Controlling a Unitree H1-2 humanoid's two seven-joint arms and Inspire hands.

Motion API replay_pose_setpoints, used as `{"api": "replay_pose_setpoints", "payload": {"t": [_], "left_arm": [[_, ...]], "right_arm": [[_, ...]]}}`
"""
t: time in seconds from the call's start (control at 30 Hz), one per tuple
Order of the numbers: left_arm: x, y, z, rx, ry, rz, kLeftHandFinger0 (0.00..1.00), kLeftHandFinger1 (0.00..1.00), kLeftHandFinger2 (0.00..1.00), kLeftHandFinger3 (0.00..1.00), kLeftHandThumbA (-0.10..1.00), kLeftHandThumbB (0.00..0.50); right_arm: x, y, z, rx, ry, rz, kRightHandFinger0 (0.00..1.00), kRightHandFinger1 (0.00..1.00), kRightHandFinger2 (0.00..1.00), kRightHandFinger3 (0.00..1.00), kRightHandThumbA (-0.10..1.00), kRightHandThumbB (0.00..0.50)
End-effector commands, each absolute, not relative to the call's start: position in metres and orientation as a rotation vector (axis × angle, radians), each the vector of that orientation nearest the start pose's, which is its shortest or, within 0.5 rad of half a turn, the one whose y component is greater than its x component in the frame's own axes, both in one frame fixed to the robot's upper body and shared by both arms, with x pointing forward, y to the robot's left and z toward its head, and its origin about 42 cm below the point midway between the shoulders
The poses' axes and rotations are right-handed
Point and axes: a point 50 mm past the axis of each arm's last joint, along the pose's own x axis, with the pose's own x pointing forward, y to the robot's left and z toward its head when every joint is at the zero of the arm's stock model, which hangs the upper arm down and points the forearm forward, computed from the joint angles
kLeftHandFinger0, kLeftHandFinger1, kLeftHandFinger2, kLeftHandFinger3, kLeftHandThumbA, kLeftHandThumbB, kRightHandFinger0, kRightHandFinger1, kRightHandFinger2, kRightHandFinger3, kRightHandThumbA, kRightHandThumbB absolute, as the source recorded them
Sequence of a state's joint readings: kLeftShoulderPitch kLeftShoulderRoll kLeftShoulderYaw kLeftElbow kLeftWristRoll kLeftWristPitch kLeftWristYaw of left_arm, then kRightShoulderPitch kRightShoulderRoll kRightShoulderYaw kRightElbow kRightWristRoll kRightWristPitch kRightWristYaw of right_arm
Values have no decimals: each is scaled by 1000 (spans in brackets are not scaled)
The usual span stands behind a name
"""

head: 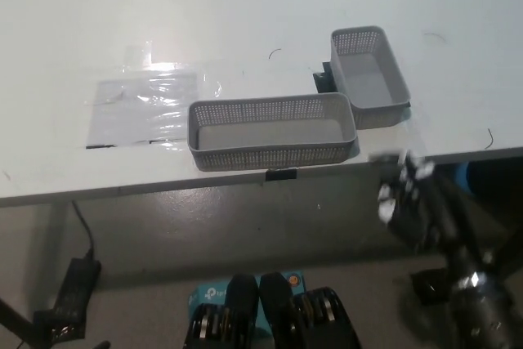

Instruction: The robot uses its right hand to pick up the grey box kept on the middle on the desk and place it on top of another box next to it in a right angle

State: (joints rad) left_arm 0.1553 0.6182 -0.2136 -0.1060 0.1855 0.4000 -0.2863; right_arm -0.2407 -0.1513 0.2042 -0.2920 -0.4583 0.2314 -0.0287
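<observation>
Down at the lower right, the black right hand (pixel 406 194) is raised above counter height, in front of the counter's front edge, motion-blurred, so I cannot tell whether it is open or closed; it holds nothing that can be seen. Its dark arm runs toward the bottom right corner.

The grey box in the middle (pixel 272 131) is a long, shallow rectangular basket with perforated mesh walls and a plain floor, lying sideways along the counter's front edge. The second grey box (pixel 369 76), of the same mesh make, stands just behind its right end, turned roughly square to it, their corners close or touching. Both sit on the smooth white counter. A sheet of clear, glossy plastic film (pixel 145 104) lies flat to the left of the middle box.
</observation>
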Motion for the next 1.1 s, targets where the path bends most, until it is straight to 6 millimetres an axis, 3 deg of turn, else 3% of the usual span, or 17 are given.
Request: {"api": "replay_pose_setpoints", "payload": {"t": [0.0, 0.03, 0.07, 0.13, 0.17, 0.2, 0.3, 0.33, 0.4, 0.47, 0.53, 0.6, 0.67, 0.87, 0.9, 1.07], "left_arm": [[216, 367, 92, 777, 587, -361, 34, 91, 80, 125, 1000, 299], [216, 367, 92, 783, 587, -365, 36, 96, 86, 123, 1000, 268], [216, 367, 92, 783, 588, -363, 34, 99, 93, 119, 1000, 270], [217, 370, 96, 783, 589, -346, 7, 91, 80, 109, 1000, 274], [217, 370, 96, 782, 589, -346, 5, 91, 80, 107, 1000, 273], [217, 370, 97, 785, 593, -348, 11, 98, 95, 113, 1000, 281], [217, 370, 97, 801, 601, -347, 12, 102, 100, 121, 1000, 285], [217, 369, 98, 793, 601, -347, 3, 106, 121, 154, 1000, 253], [217, 369, 97, 772, 592, -344, 0, 88, 100, 131, 982, 240], [217, 370, 97, 778, 590, -347, 19, 92, 86, 114, 999, 259], [217, 372, 98, 804, 594, -345, 86, 105, 84, 116, 1000, 283], [217, 373, 98, 779, 591, -343, 1, 45, 42, 96, 993, 249], [216, 373, 98, 782, 592, -339, 0, 59, 63, 116, 971, 223], [215, 374, 98, 781, 597, -345, 0, 58, 55, 99, 992, 241], [213, 375, 97, 776, 596, -347, 0, 35, 17, 67, 998, 266], [211, 375, 97, 791, 596, -348, 0, 28, 12, 53, 970, 229]], "right_arm": [[341, -191, 289, -669, -492, 31, 0, 0, 183, 682, 140, 245], [346, -194, 298, -702, -495, 58, 39, 60, 203, 717, 151, 258], [347, -194, 301, -715, -489, 66, 120, 176, 280, 744, 151, 284], [360, -195, 312, -830, -497, 102, 404, 518, 508, 858, 205, 332], [361, -195, 313, -837, -496, 105, 413, 532, 513, 867, 208, 337], [368, -197, 316, -881, -477, 139, 538, 710, 730, 992, 261, 376], [377, -200, 318, -956, -470, 177, 708, 820, 847, 1000, 301, 407], [383, -204, 317, -1009, -461, 210, 947, 977, 992, 1000, 331, 435], [396, -208, 315, -1083, -445, 259, 1000, 1000, 1000, 1000, 342, 487], [404, -210, 314, -1128, -399, 303, 1000, 1000, 1000, 1000, 385, 489], [413, -211, 311, -1164, -343, 343, 1000, 1000, 1000, 1000, 390, 488], [426, -214, 308, -1176, -295, 381, 1000, 1000, 1000, 1000, 345, 480], [433, -217, 305, -1158, -265, 397, 1000, 1000, 1000, 1000, 303, 473], [457, -226, 292, -1184, -188, 432, 1000, 1000, 1000, 1000, 308, 467], [461, -228, 288, -1197, -180, 434, 1000, 1000, 1000, 1000, 303, 457], [474, -231, 285, -1190, -185, 434, 1000, 1000, 1000, 1000, 283, 425]]}}
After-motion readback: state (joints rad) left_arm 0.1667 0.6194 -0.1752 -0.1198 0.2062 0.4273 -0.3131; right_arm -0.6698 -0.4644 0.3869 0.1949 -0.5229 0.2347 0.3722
